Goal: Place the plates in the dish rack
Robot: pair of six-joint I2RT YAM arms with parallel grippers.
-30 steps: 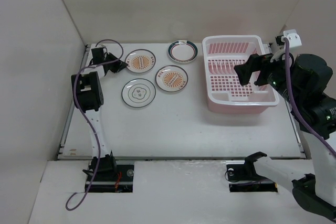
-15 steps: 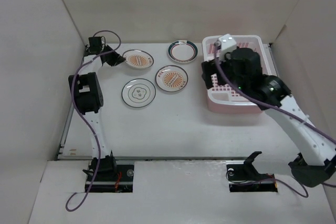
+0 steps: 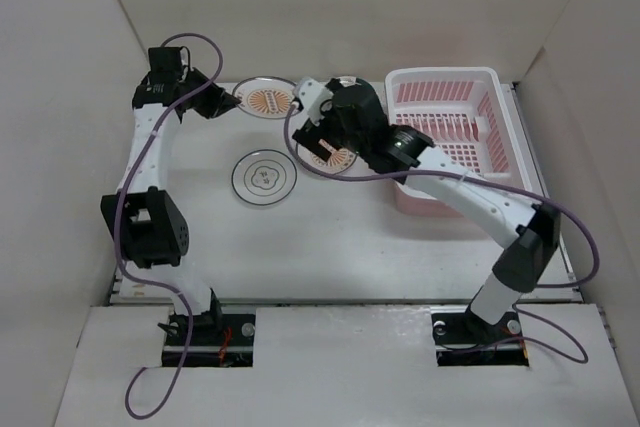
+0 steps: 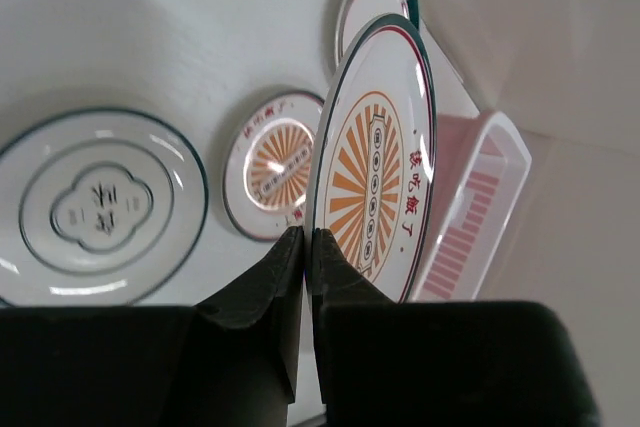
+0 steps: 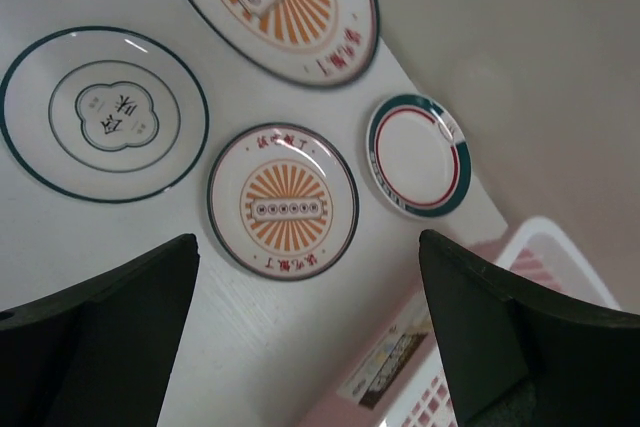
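**Left plate lifted, right jaws coming to take it**

The left jaws are clamping together on the rim of one orange-centred plate (image 4: 375, 157), holding it tilted above the far left of the bench (image 3: 330, 237), likely to pass it to the right jaws. The right jaws are standing wide apart over the second orange plate (image 5: 283, 202), probably readying to take the lifted plate from the left jaws. The ringed plate (image 5: 103, 114) and teal-rimmed plate (image 5: 417, 155) are lying flat. The dish rack (image 3: 470, 77) is sitting far right.

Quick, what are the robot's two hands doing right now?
Left gripper: shut on an orange-centred plate.
Right gripper: open, holding nothing.
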